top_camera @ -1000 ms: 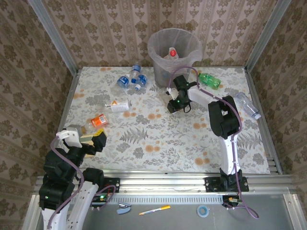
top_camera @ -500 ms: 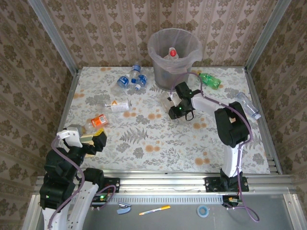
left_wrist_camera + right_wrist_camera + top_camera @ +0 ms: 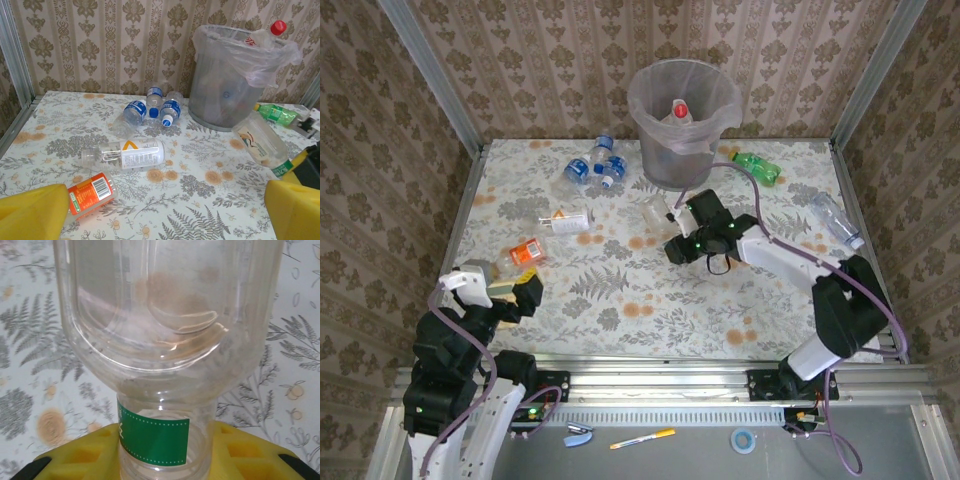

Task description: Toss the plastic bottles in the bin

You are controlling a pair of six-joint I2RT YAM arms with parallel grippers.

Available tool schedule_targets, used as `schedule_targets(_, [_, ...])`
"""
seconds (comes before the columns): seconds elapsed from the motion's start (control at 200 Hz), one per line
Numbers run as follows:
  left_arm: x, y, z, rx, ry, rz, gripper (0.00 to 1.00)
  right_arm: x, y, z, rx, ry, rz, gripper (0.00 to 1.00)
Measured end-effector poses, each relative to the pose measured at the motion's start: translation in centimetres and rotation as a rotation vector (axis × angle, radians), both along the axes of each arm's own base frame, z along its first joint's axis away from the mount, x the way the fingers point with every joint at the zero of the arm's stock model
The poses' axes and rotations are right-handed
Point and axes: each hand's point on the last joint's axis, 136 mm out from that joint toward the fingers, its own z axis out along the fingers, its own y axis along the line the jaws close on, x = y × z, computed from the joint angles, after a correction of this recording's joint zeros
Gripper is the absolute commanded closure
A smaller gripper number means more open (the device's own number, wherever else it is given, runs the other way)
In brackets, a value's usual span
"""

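Observation:
My right gripper (image 3: 677, 226) is shut on the green-banded neck of a clear plastic bottle (image 3: 165, 325), whose body (image 3: 658, 210) lies just in front of the bin (image 3: 650, 150). The yellow pads (image 3: 75, 460) press both sides of the neck. The bin (image 3: 220, 95) is grey, bag-lined, and has a red-capped bottle (image 3: 678, 110) at its top. More bottles lie on the table: three blue-labelled ones (image 3: 595, 165), a white-labelled one (image 3: 125, 154), an orange-labelled one (image 3: 90, 192), a green one (image 3: 757, 167) and a clear one (image 3: 837, 220). My left gripper (image 3: 500, 290) is open at the near left, just in front of the orange bottle.
Patterned walls and metal rails (image 3: 430, 90) close in the floral table (image 3: 620, 290) on three sides. A pen (image 3: 642, 438), a tape roll (image 3: 744, 440) and a small tool lie on the grey ledge in front of the arm bases.
The right arm's elbow has swung out toward the near right, and its gripper has shifted a little nearer with the clear bottle. The left arm has not moved.

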Motion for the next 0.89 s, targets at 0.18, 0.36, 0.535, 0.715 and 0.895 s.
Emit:
schedule_targets(0.18, [0.0,0.0,0.0,0.0,0.0,-0.001,0.0,-1.7,0.8,3.4,0.054,-0.095,0.029,0.81])
schedule_targets(0.36, [0.0,0.0,0.0,0.0,0.0,-0.001,0.0,-2.6,0.4,8.0,0.116,-0.227,0.025,0.83])
schedule_targets(0.535, [0.0,0.1,0.0,0.0,0.0,0.004,0.0,-2.9,-0.5,13.3,0.197,-0.387,0.0,0.84])
schedule_targets(0.715, [0.0,0.1,0.0,0.0,0.0,0.005,0.0,-2.5,-1.3,16.9,0.215,-0.503,-0.031,0.85])
schedule_targets(0.895, [0.0,0.1,0.0,0.0,0.0,0.005,0.0,-1.4,-2.0,21.0,0.208,-0.63,-0.068,0.85])
